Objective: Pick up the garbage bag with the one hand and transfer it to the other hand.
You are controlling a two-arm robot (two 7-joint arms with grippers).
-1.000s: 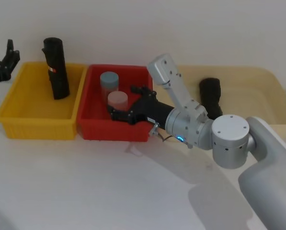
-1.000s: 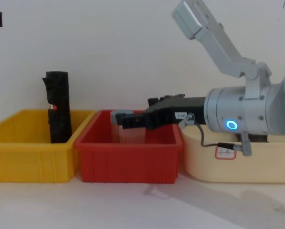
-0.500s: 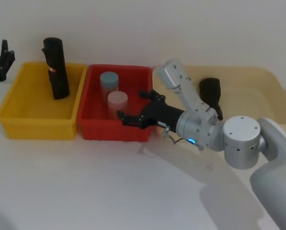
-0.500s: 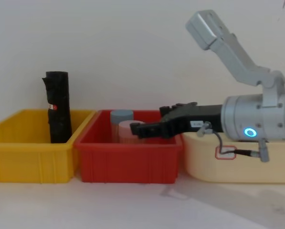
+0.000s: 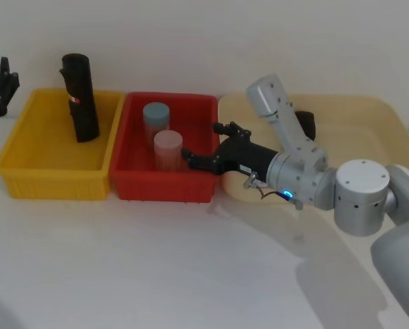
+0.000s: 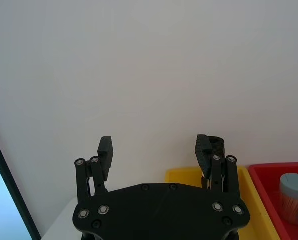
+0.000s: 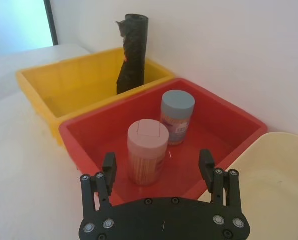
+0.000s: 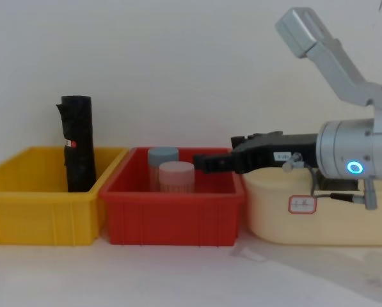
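Head view: garbage bag (image 5: 308, 123) in yellow bin (image 5: 368, 103), jars (image 5: 168, 148) in red bin (image 5: 164, 190)

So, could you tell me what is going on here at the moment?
The right gripper hangs open and empty over the right end of the red bin, near the two jars. Another black object lies untouched in the cream tub, partly hidden behind the right arm. The left gripper is open too, raised at the far left beyond the yellow bin, where the garbage bag stands.
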